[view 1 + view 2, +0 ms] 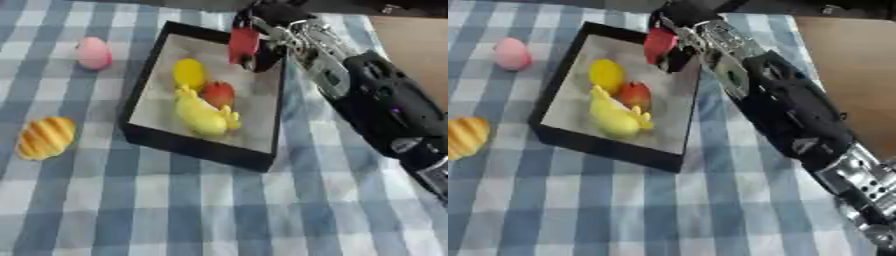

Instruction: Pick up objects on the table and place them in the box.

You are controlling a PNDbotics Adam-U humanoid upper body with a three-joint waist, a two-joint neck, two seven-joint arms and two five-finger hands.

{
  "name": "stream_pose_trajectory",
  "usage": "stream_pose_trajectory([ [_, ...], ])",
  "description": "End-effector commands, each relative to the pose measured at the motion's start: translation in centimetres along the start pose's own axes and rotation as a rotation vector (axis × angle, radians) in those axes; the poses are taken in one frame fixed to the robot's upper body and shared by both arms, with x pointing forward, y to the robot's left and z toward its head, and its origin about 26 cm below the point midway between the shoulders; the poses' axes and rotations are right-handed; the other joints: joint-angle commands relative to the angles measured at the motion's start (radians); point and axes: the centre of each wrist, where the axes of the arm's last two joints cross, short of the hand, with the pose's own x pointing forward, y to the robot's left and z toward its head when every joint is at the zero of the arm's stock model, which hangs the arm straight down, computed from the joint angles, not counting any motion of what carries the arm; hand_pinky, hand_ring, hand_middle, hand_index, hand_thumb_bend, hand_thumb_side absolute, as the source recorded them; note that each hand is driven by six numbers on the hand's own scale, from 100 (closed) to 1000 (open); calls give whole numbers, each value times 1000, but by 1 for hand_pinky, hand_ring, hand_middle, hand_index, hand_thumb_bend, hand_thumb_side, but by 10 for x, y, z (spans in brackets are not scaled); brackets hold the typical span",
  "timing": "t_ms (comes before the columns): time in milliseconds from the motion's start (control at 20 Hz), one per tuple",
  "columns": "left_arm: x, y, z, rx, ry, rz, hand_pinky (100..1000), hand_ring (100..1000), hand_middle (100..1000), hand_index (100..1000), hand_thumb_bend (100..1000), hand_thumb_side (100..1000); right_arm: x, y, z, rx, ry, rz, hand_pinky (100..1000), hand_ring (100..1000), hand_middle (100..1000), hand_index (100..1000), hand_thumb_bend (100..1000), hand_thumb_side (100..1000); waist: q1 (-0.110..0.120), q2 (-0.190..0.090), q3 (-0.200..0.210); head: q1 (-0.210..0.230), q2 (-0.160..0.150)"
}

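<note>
Left eye view first: the right hand (267,31) reaches in from the right side, its arm stretched across the blue checked tablecloth (201,210), and its fingers are curled round a red object (244,44), which hangs over the far right corner of the black box (199,148). Just below and left of the hand, inside the box, lie a round yellow piece (190,73), a small red fruit (219,93) touching it, and a long yellow toy (203,115) nearest the box's front wall. Well off to the left of the hand, outside the box, a pink egg shape (94,52) sits on the cloth, and further down on that side lies a striped orange-yellow piece (45,137). Over to the right eye view: same grasp, the red object clamped in the hand above the box's far right rim, with bare wooden tabletop (850,70) showing to the right of the arm. The left hand shows in neither view.
</note>
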Motion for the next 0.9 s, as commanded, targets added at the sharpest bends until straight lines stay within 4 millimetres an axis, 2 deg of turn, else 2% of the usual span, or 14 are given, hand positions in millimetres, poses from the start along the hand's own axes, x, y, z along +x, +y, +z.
stream_pose_trajectory([
  [50, 10, 4, -4, -7, -28, -28, 865, 820, 805, 804, 100, 814, -5, -21, 6, -39, 12, 38, 926, 895, 733, 903, 341, 100, 4, -4, -2, 3, -7],
  [200, 10, 5, -3, -5, -27, -31, 865, 820, 805, 804, 100, 813, -5, -29, 10, -42, 23, 39, 968, 933, 779, 941, 396, 100, 4, -6, -5, 5, -7],
  [400, 9, 7, -2, 1, -23, -34, 864, 820, 805, 804, 100, 813, -4, -42, 19, -74, 7, 4, 953, 921, 764, 929, 395, 100, 4, -10, -12, 13, -5],
  [450, 8, 7, -1, 3, -21, -35, 864, 820, 805, 804, 100, 813, -3, -48, 24, -101, 1, -15, 947, 918, 759, 925, 368, 100, 4, -12, -15, 16, -4],
  [500, 8, 7, -1, 5, -19, -37, 864, 820, 805, 804, 100, 813, -2, -55, 30, -136, -2, -34, 929, 909, 748, 916, 278, 100, 4, -14, -18, 20, -2],
  [550, 7, 8, 0, 8, -17, -39, 864, 820, 805, 804, 100, 812, -2, -65, 39, -187, 5, -48, 921, 905, 743, 912, 238, 100, 4, -16, -21, 24, 0],
  [600, 7, 9, 1, 11, -16, -41, 864, 820, 805, 804, 100, 811, -1, -74, 49, -239, 4, -75, 903, 893, 726, 898, 100, 100, 4, -17, -25, 29, 2],
  [650, 7, 10, 1, 15, -14, -44, 864, 820, 805, 804, 100, 810, -1, -85, 62, -301, 0, -113, 893, 888, 712, 885, 100, 100, 3, -19, -29, 34, 3],
  [700, 7, 11, 2, 20, -14, -46, 864, 820, 805, 804, 100, 809, 0, -95, 77, -358, -6, -158, 884, 884, 698, 873, 100, 176, 3, -20, -33, 38, 4],
  [900, 7, 16, 3, 39, -18, -59, 864, 820, 805, 804, 100, 805, 2, -123, 143, -551, -59, -305, 866, 872, 680, 854, 100, 280, -1, -25, -48, 53, 4],
])
